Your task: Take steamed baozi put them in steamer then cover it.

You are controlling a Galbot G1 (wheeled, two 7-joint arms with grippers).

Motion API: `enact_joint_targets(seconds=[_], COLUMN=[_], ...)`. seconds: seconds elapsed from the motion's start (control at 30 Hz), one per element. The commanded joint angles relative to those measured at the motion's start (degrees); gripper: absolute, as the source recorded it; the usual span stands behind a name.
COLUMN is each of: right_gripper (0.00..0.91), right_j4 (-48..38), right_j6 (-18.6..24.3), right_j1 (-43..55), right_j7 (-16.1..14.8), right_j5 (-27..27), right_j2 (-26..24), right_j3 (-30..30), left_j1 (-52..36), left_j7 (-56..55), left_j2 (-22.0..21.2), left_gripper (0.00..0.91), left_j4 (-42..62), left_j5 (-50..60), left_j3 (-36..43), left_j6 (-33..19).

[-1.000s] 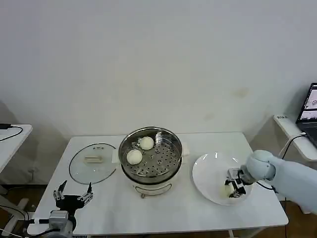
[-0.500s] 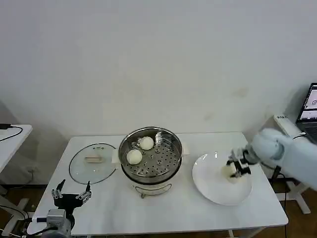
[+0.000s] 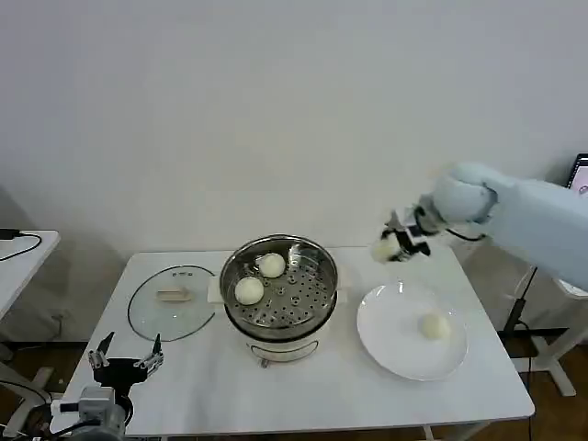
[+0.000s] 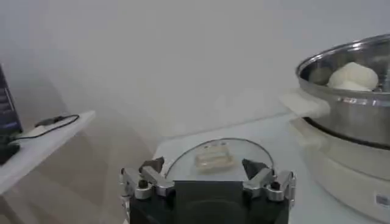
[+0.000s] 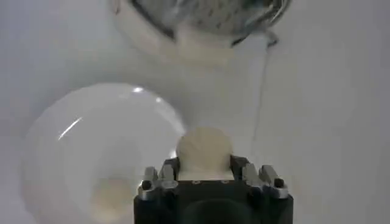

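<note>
A plain white wall [image 3: 276,110] backs a white table [image 3: 230,377]. A second white table [image 3: 23,262] carrying a black cable [image 3: 18,241] stands on the left.

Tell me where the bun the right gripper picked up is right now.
In the head view the bun is held in the right gripper, in the air on the robot's right, beyond the white plate and right of the steamer.

Right tool [image 3: 397,244] holds baozi [image 3: 383,249] above table [image 3: 303,386].
</note>
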Motion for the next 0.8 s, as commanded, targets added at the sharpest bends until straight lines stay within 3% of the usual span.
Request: enact_joint_targets(seconds=[0.03, 0.2, 0.53, 0.8], right_gripper=[0.564, 0.574, 0.564, 0.564], right_j4=[-4.9, -4.8, -1.0, -1.8], right_j6=[1.8, 4.3, 11.3, 14.1], right_j1=[2.1, -0.5, -4.1, -5.9], right_j7=[0.4, -0.1, -2.6, -2.6], right_j5=[1.6, 0.8, -2.8, -5.0], right_j2=[19.1, 23.0, 22.5, 22.7], right_j3=[-1.1, -2.1, -4.7, -5.2], left_j1=[0.1, 0.7, 1.1, 1.4], left_j7=[0.0, 0.0, 0.0, 0.0], left_j2=[-0.4, -0.7, -1.0, -1.3], left_gripper=[0.907, 0.907, 0.907, 0.907], left_j4=[-0.9, -2.0, -1.5, -1.5], left_j5=[0.1, 0.3, 0.3, 0.2], left_j3=[-0.2, -0.7, -1.6, -2.0], left_j6=[0.3, 0.7, 0.6, 0.5])
